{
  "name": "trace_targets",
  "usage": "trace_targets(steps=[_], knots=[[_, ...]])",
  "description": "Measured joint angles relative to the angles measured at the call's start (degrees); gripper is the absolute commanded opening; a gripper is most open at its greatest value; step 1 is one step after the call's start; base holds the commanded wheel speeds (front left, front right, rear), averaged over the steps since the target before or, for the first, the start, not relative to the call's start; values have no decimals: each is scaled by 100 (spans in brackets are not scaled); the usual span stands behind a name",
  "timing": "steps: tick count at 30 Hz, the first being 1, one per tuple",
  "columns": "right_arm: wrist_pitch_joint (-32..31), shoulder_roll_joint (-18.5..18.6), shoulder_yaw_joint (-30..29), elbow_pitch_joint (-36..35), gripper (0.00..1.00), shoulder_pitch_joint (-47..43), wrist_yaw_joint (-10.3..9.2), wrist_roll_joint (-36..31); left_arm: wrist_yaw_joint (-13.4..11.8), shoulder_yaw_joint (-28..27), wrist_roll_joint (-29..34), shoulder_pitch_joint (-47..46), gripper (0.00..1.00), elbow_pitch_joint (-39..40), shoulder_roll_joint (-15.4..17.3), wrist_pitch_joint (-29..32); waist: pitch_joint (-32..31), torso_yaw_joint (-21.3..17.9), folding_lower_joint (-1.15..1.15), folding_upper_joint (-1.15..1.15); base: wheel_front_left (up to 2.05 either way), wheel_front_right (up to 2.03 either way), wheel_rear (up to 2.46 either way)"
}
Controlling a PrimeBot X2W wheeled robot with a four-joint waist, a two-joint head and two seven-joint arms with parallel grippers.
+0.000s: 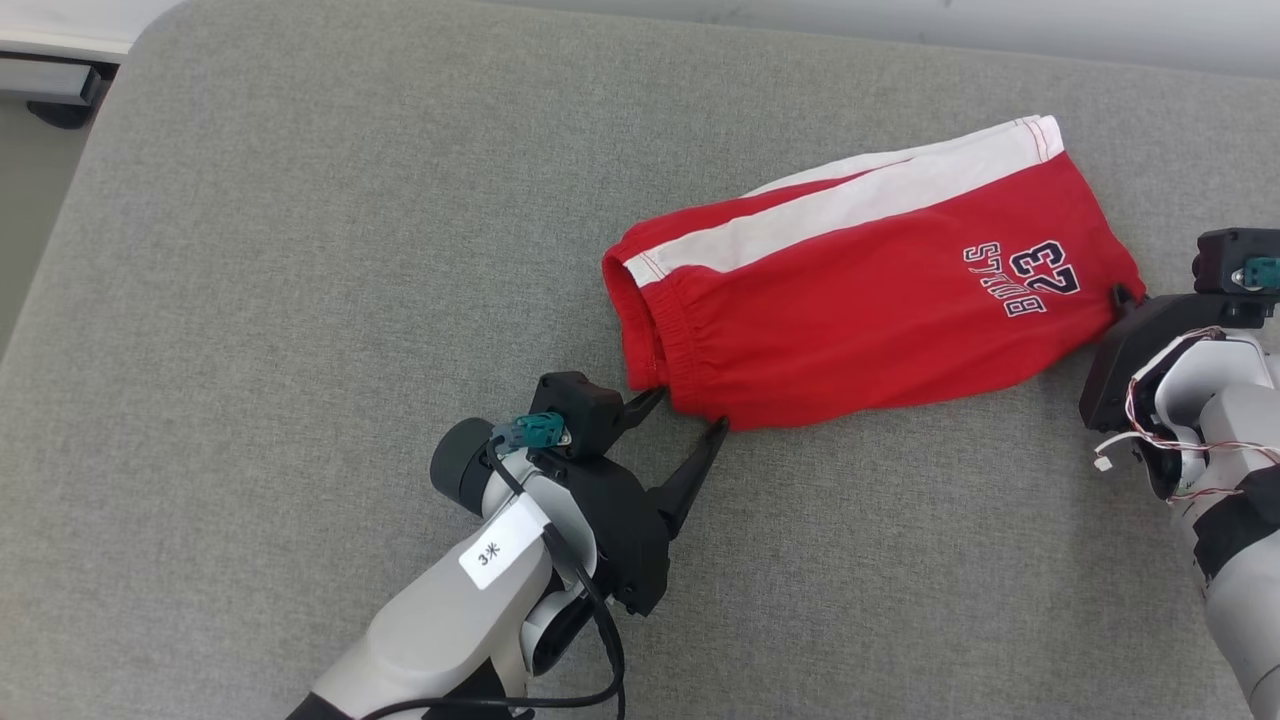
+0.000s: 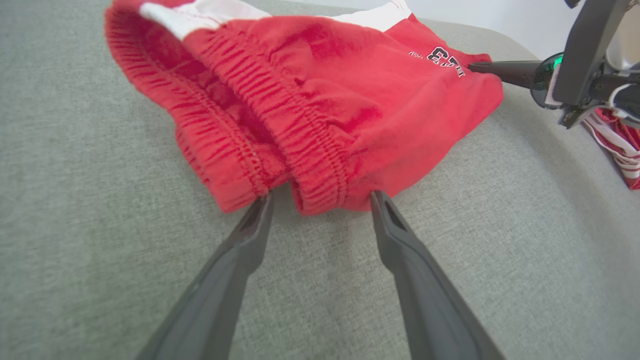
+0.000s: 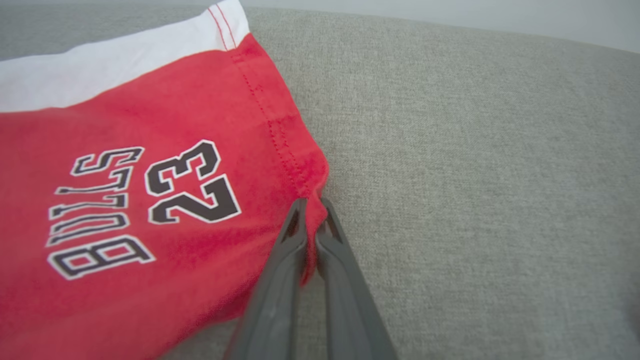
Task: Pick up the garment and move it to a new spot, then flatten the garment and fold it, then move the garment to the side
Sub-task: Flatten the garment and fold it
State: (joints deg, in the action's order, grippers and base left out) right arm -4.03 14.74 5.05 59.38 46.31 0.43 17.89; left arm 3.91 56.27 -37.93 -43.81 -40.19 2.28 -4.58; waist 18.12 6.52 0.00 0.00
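The garment (image 1: 860, 300) is a pair of red shorts with a white side stripe and dark "BULLS 23" lettering, lying folded on the grey cushion. My left gripper (image 1: 690, 410) is open, its two fingertips straddling the elastic waistband corner (image 2: 320, 170) at the shorts' near left end. At the far right my right gripper (image 1: 1125, 295) is shut on the hem corner of the leg (image 3: 312, 195). In the right wrist view its gripper (image 3: 312, 205) pinches a fold of red cloth between the closed fingers. The left wrist view shows that right gripper (image 2: 475, 67) at the garment's far end.
The grey fabric surface (image 1: 300, 300) stretches wide to the left and front of the shorts. Its rounded back left corner (image 1: 140, 40) borders a pale floor. A red and white striped cloth (image 2: 620, 145) lies at the left wrist view's right edge.
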Motion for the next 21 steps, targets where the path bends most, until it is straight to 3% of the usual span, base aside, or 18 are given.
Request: trace_targets(steps=[5,7,9,14,21], knots=[[1,3,-1,52,0,0,0,7,20,45,-2,0,100,94,-3,-96,-40,11,0,0,0,0,0],[1,3,0,80,0,-1,0,9,14,54,-16,-1,92,103,-2,-104,-54,16,0,0,0,0,0],[1,3,1,113,0,-1,0,10,13,88,-18,-3,45,101,-2,-108,-68,18,-1,0,0,0,0],[7,2,4,145,0,-1,0,16,-45,187,-30,-3,0,83,-1,-110,-88,12,0,0,0,0,0],[54,7,-7,162,0,-2,8,27,-96,224,-34,-3,0,-14,-2,-110,-96,0,0,0,0,0,0]])
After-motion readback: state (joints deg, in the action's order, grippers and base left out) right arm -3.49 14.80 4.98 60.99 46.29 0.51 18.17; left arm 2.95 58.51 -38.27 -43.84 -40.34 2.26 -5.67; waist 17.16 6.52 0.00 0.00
